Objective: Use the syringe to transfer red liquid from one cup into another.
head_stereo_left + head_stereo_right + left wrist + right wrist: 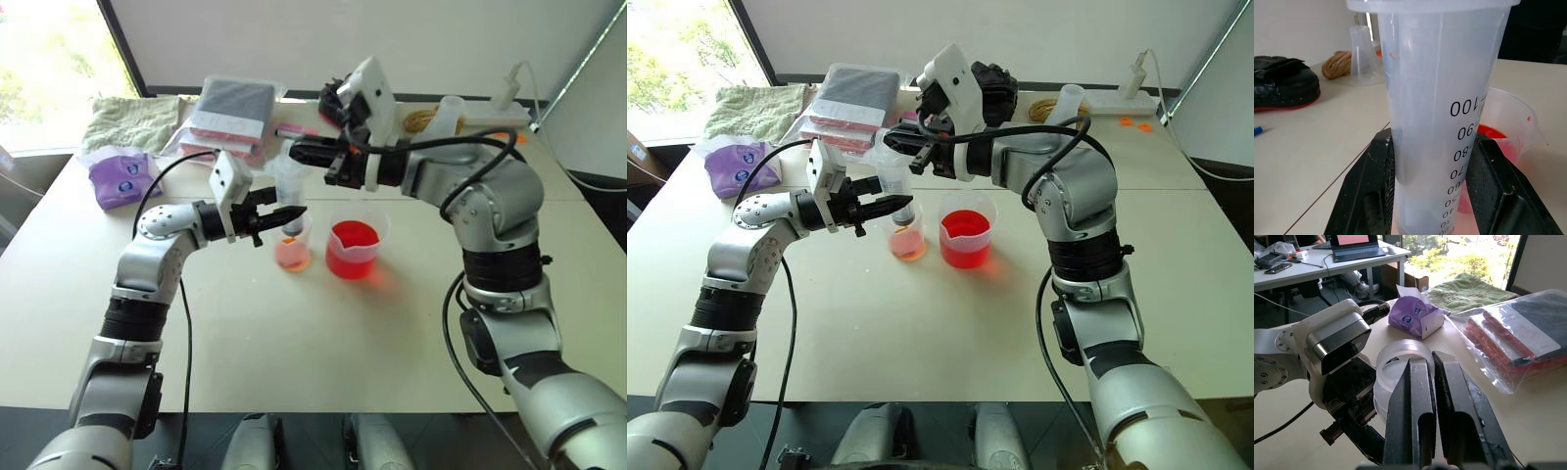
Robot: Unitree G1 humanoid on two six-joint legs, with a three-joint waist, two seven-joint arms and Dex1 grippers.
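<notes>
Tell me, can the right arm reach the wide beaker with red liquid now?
Probably yes: the beaker stands uncovered just below the right gripper, which is shut above the syringe held by the left gripper.

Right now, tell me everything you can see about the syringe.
The syringe is a large clear plastic barrel with a black printed scale and a flared flange at its top. It stands upright over the smaller clear cup, which holds a little red liquid. The left gripper is shut on its barrel, and the shut right gripper rests on top of it. Its tip is hidden.
</notes>
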